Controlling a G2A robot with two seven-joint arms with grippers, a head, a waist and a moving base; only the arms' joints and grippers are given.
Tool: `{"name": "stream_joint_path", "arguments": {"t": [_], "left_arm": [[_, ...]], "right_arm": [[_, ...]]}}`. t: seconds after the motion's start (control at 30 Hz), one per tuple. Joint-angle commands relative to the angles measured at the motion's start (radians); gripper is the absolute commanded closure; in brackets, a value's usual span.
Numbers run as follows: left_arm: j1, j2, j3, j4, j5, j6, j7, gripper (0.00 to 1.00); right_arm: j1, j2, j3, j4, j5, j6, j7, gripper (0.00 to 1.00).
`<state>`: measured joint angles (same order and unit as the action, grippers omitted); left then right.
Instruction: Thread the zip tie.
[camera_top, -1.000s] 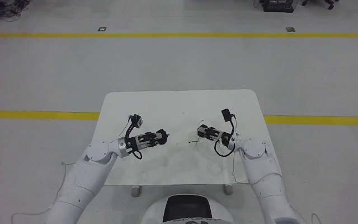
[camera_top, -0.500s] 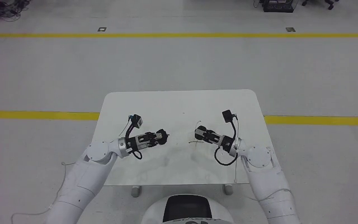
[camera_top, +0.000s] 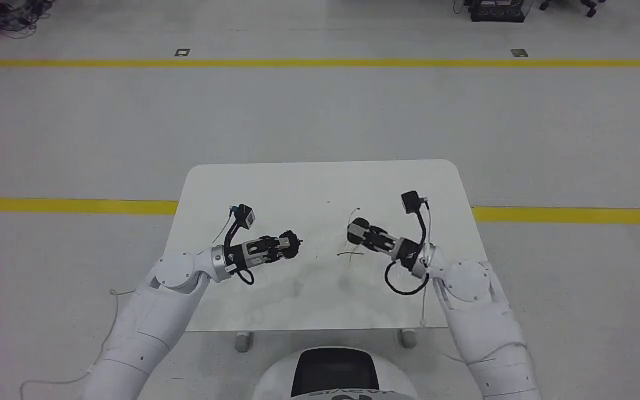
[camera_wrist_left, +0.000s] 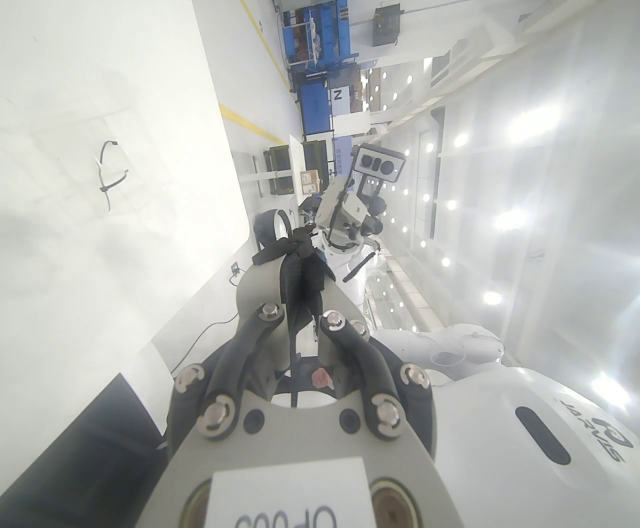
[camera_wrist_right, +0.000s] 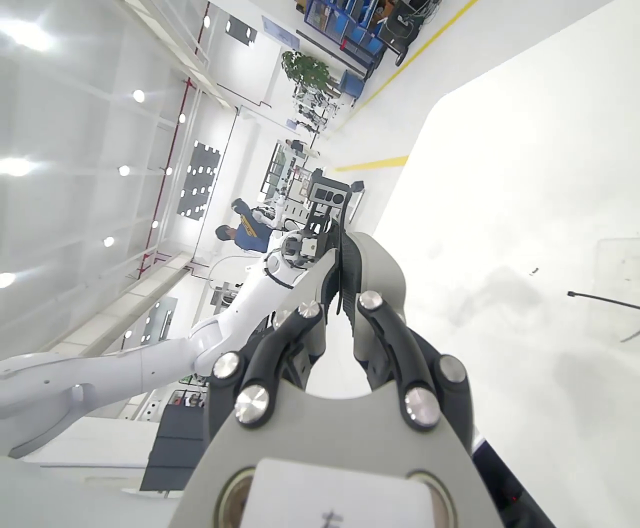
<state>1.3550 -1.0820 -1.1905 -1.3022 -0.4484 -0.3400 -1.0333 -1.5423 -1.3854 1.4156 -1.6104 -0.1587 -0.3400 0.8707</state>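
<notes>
One zip tie (camera_wrist_left: 103, 188) can be counted with confidence. It is a thin black strap lying loose and bent on the white worktop (camera_top: 300, 190), near the right end effector (camera_top: 353, 233) on its robot-facing side and well apart from the left end effector (camera_top: 292, 240). It seems to rest on a faint clear sheet (camera_wrist_right: 617, 260), and a short dark sliver is seen close by, too small to be named. Two end effectors are counted, poised above the worktop and pointed toward each other with a gap between them. The fingers of both are drawn together. In each wrist view a narrow black strip is seen running between the closed fingers; whether these are further ties or parts of the end effectors cannot be told. The tie is judged to be very light, springy along its length and slick, so it is likely to skate on the smooth surface or flick away if pressed from above. A pinch across the flat of the strap, close behind the head, is judged best for one side. The tapered tail would be taken near its tip by the other, so that little free length is left to wobble at the small slot.
</notes>
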Motion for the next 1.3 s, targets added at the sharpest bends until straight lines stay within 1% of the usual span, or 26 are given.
{"name": "stream_joint_path", "arguments": {"t": [0.0,0.13,0.27,0.6,0.97,1.03,1.07,1.13,1.17,1.27], "left_arm": [[0.000,0.000,0.000,0.000,0.000,0.000,0.000,1.00],[0.000,0.000,0.000,0.000,0.000,0.000,0.000,1.00],[0.000,0.000,0.000,0.000,0.000,0.000,0.000,1.00],[0.000,0.000,0.000,0.000,0.000,0.000,0.000,1.00],[0.000,0.000,0.000,0.000,0.000,0.000,0.000,1.00],[0.000,0.000,0.000,0.000,0.000,0.000,0.000,1.00],[0.000,0.000,0.000,0.000,0.000,0.000,0.000,1.00],[0.000,0.000,0.000,0.000,0.000,0.000,0.000,1.00],[0.000,0.000,0.000,0.000,0.000,0.000,0.000,1.00],[0.000,0.000,0.000,0.000,0.000,0.000,0.000,1.00]], "right_arm": [[-0.002,0.010,-0.007,-0.013,0.000,0.000,-0.002,1.00],[0.007,0.031,-0.024,-0.013,0.024,0.000,0.004,1.00],[0.024,0.052,-0.051,-0.001,0.016,0.000,-0.013,1.00],[0.055,0.102,-0.134,-0.029,0.033,0.000,-0.030,1.00],[0.056,0.103,-0.136,-0.028,0.037,0.000,-0.031,1.00],[0.060,0.106,-0.138,-0.039,-0.027,0.000,-0.065,1.00],[0.056,0.107,-0.140,-0.044,-0.024,0.000,-0.097,1.00],[0.054,0.111,-0.140,-0.049,-0.006,0.000,-0.121,1.00],[0.051,0.113,-0.137,-0.049,0.023,0.000,-0.141,1.00],[0.048,0.121,-0.131,-0.058,0.051,0.000,-0.155,1.00]]}}
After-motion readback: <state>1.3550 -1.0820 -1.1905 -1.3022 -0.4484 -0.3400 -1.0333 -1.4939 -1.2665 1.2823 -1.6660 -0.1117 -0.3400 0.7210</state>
